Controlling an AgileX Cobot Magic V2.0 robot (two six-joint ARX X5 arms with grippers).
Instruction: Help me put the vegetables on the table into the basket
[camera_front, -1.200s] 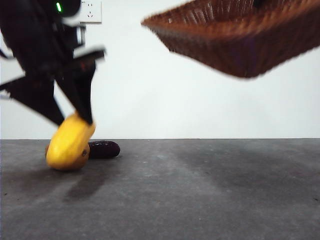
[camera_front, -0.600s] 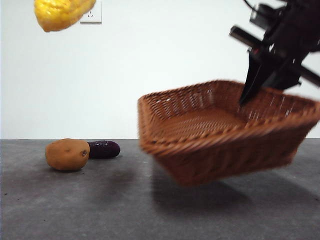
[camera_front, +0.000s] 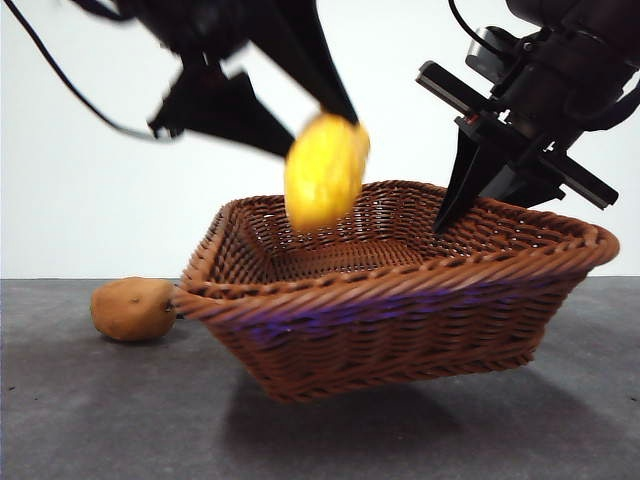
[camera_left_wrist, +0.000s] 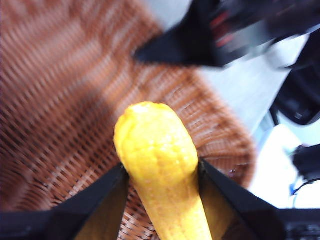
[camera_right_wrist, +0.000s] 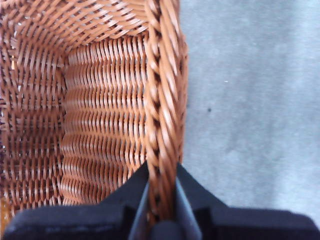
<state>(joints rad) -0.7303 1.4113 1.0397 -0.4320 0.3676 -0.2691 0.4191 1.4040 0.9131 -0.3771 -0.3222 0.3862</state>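
My left gripper (camera_front: 322, 140) is shut on the yellow corn cob (camera_front: 325, 185) and holds it above the basket's inside; the left wrist view shows the cob (camera_left_wrist: 157, 150) between that gripper's (camera_left_wrist: 161, 167) jaws over wicker (camera_left_wrist: 50, 100). My right gripper (camera_front: 462, 195) is shut on the far right rim of the brown wicker basket (camera_front: 400, 310), which hangs tilted with its right side higher, just over the table (camera_front: 100, 420). The right wrist view shows that gripper (camera_right_wrist: 162, 175) pinching the braided rim (camera_right_wrist: 162, 100). The tan potato (camera_front: 133, 308) lies at the left. The eggplant is hidden.
A white wall runs behind the table's far edge. Grey table surface (camera_right_wrist: 250, 100) lies beside the basket's right wall and stretches in front of the basket. The potato sits close to the basket's left corner.
The basket came down and to the left, now hiding the eggplant. My left gripper brought the corn cob from the top left corner down to over the basket.
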